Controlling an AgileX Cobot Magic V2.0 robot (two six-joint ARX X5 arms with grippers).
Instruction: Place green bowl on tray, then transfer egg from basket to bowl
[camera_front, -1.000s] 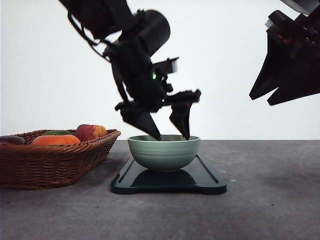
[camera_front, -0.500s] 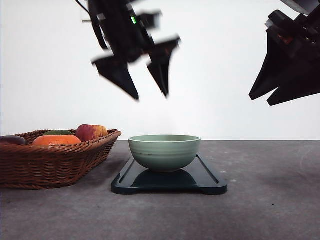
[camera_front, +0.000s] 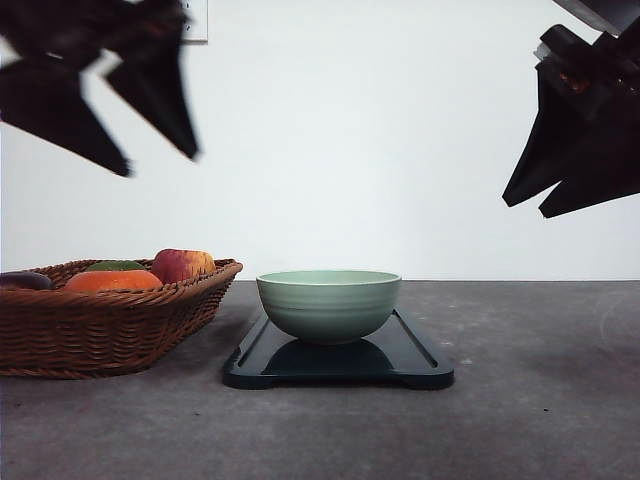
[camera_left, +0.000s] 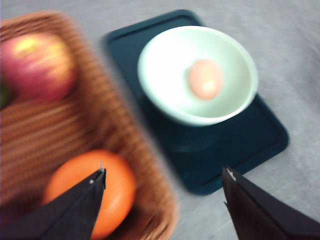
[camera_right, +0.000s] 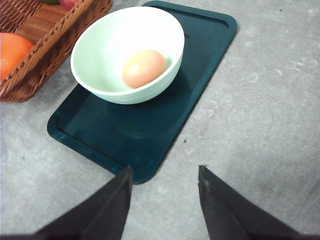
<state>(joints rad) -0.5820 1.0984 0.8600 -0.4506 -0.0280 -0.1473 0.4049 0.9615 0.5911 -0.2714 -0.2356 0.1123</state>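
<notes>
Fingers of the left gripper (camera_front: 160, 165) spread apart and empty, now high over the basket (camera_front: 110, 320), having lifted up and away from the green bowl (camera_front: 328, 305) within the last second; blurred, so probably still moving. Bowl sits on the tray (camera_front: 415, 365); the egg (camera_right: 143, 68) rests inside it. Both task steps look complete. Right gripper (camera_front: 525, 205) hangs high at far right, fingers parted, holding nothing.

egg (camera_right: 143, 68) in green bowl (camera_front: 328, 304) | bowl on tray (camera_front: 420, 358) | basket (camera_front: 100, 325) beside
</notes>
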